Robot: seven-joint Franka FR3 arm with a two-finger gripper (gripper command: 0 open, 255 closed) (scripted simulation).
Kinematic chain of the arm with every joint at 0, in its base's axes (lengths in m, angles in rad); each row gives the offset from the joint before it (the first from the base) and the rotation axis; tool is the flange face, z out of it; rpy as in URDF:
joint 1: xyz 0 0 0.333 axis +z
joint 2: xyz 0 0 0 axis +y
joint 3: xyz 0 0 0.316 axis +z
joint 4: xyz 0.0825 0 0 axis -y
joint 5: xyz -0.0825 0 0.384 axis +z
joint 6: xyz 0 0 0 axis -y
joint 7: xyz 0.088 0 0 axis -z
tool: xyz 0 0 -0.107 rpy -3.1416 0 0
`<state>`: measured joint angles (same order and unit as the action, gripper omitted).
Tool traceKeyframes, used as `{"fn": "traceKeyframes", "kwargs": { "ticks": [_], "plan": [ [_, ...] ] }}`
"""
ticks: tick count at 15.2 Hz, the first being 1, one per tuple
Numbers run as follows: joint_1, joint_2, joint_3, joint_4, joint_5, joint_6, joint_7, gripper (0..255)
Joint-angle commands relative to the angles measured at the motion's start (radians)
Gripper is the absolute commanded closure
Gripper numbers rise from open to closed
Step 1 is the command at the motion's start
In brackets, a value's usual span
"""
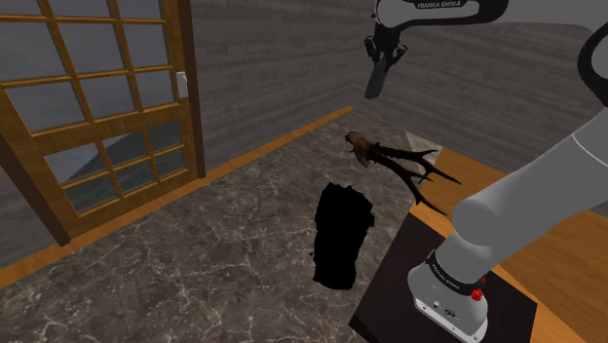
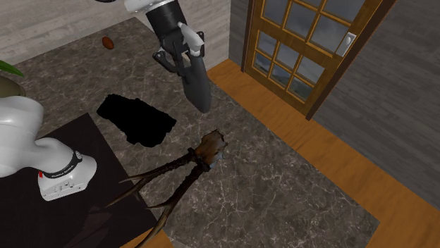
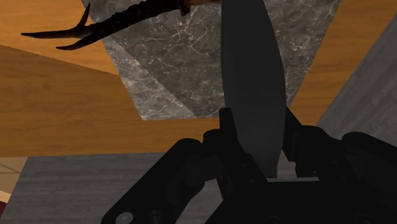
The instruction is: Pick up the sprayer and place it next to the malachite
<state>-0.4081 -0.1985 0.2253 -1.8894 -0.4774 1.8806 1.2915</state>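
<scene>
The pincer (image 2: 182,60) is clamped on the dark grey sprayer (image 2: 197,88), which juts out past its fingertips. Both hang above the marbled floor (image 2: 282,183), near the antler (image 2: 190,165).

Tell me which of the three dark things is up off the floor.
The grey tapered sprayer, clasped in the tool, hangs in the air; the branched antler and the black shape both lie on the marble floor.
</scene>
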Motion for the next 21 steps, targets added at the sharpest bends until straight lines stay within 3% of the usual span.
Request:
{"fn": "traceKeyframes", "kwargs": {
  "ticks": [1, 8, 21],
  "plan": [
    [0.020, -0.014, 0.030, -0.010, 0.002, -0.026, 0.043, 255],
    [0.083, -0.048, 0.130, -0.018, 0.022, -0.121, 0.172, 255],
    [0.084, -0.051, 0.130, -0.188, 0.003, 0.029, 0.248, 255]
  ]
}}
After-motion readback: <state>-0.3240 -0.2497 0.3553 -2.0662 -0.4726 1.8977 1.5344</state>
